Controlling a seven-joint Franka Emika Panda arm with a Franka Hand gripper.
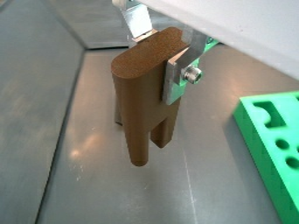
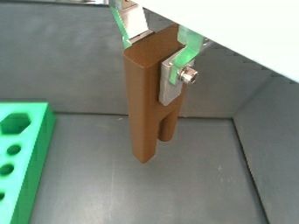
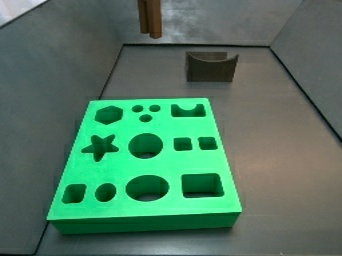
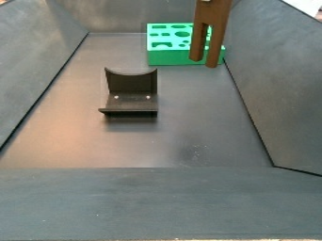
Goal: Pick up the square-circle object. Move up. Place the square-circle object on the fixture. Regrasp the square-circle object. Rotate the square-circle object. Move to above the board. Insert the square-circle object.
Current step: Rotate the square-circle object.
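Observation:
My gripper (image 1: 158, 57) is shut on the upper end of the square-circle object (image 1: 142, 105), a slim brown peg that hangs upright, well above the floor. Both wrist views show the silver fingers (image 2: 176, 74) clamping its two sides, and the gripper (image 2: 156, 52) itself. In a side view the peg (image 3: 151, 15) hangs at the far end, left of the fixture (image 3: 210, 65). In a side view the peg (image 4: 212, 33) hangs in front of the green board (image 4: 161, 58). The fixture (image 4: 128, 92), a dark notched block, stands on the floor. The board (image 3: 174, 165) lies flat.
Grey sloping walls enclose the dark floor on all sides. The board's corner shows in both wrist views (image 1: 274, 140) (image 2: 17, 166), off to the side of the hanging peg.

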